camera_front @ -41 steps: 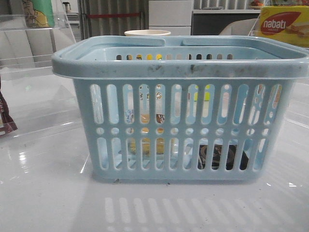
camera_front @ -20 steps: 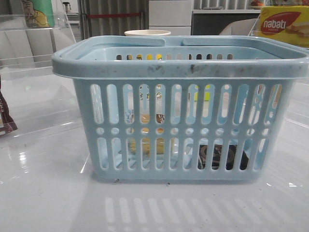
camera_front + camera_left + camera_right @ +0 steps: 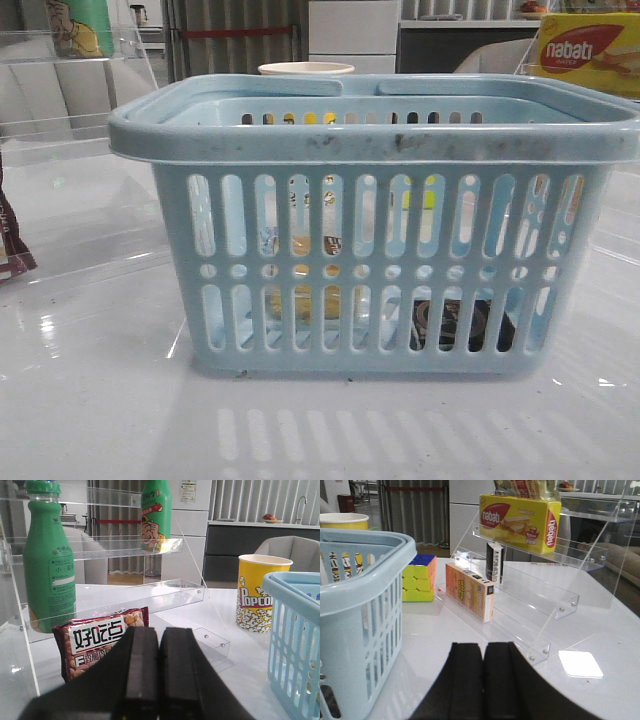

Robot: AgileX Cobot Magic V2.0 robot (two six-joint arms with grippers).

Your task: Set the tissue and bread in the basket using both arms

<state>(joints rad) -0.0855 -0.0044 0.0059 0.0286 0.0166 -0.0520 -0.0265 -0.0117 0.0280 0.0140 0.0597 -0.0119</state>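
The light blue basket [image 3: 375, 150] fills the middle of the front view; its side also shows in the left wrist view [image 3: 295, 630] and the right wrist view [image 3: 355, 580]. Through its lower slots I see the dark tissue [image 3: 455, 325] pack with a grey ring mark, lying on the basket floor at the right. A golden-brown shape, apparently the bread [image 3: 305, 300], shows through the slots at the left. My left gripper [image 3: 159, 670] is shut and holds nothing, left of the basket. My right gripper [image 3: 483, 680] is shut and holds nothing, right of the basket. Neither arm appears in the front view.
On the left stand clear acrylic shelves [image 3: 125, 547] with green bottles [image 3: 49, 565] and a brown-and-white snack packet [image 3: 95, 640]; a popcorn cup [image 3: 260, 592] stands behind the basket. On the right are acrylic steps [image 3: 540, 600] with a yellow nabati box [image 3: 520, 515], an orange box [image 3: 470, 597] and a colour cube [image 3: 418, 577].
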